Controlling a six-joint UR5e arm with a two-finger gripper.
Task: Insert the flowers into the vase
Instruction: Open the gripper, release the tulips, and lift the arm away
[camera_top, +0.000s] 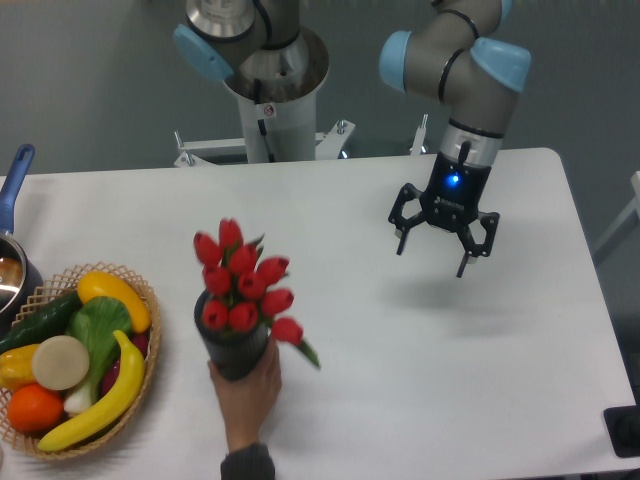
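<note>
The red tulips (243, 284) stand with their stems inside the dark grey vase (233, 352), left of the table's middle. The blooms spread wider than the vase rim, and one bloom hangs out to the lower right. A human hand (247, 395) holds the vase from the front. My gripper (433, 254) hovers above the table well to the right of the vase, fingers pointing down and spread apart, holding nothing.
A wicker basket (72, 358) with bananas, an orange, a cucumber and other produce sits at the front left. A pot with a blue handle (14, 212) is at the left edge. The robot base (272, 90) stands behind the table.
</note>
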